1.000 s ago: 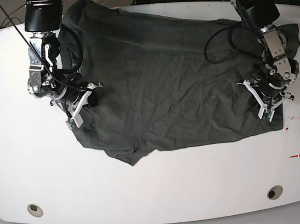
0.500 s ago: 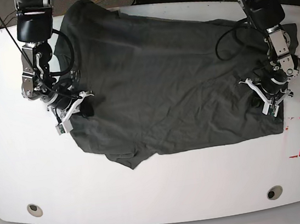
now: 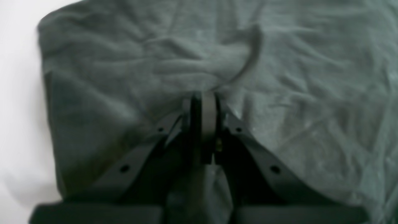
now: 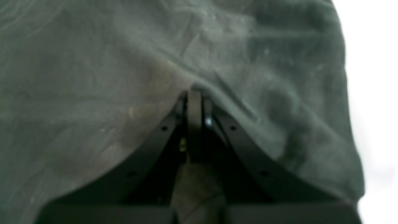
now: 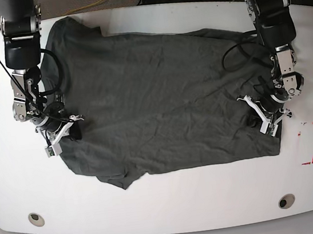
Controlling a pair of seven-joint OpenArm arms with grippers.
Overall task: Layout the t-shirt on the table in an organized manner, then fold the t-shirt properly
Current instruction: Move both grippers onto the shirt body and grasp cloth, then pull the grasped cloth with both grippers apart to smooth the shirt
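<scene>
Your left gripper (image 5: 267, 118) jaws pinch shirt (image 5: 159, 93) edge, right gripper (image 5: 62, 134) jaws pinch opposite edge; shirt spread flat on surface (image 5: 174, 207) between.

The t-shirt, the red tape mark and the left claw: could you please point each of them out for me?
t-shirt (image 5: 159, 93), base view, middle of the spread fabric.
red tape mark (image 5: 312, 144), base view, its right-hand strip.
left claw (image 5: 265, 121), base view, between its fingertips, pinching the shirt's edge.

Left end effector (image 5: 268, 117) clamped closed, right end effector (image 5: 60, 133) likewise, arms spread wide
</scene>
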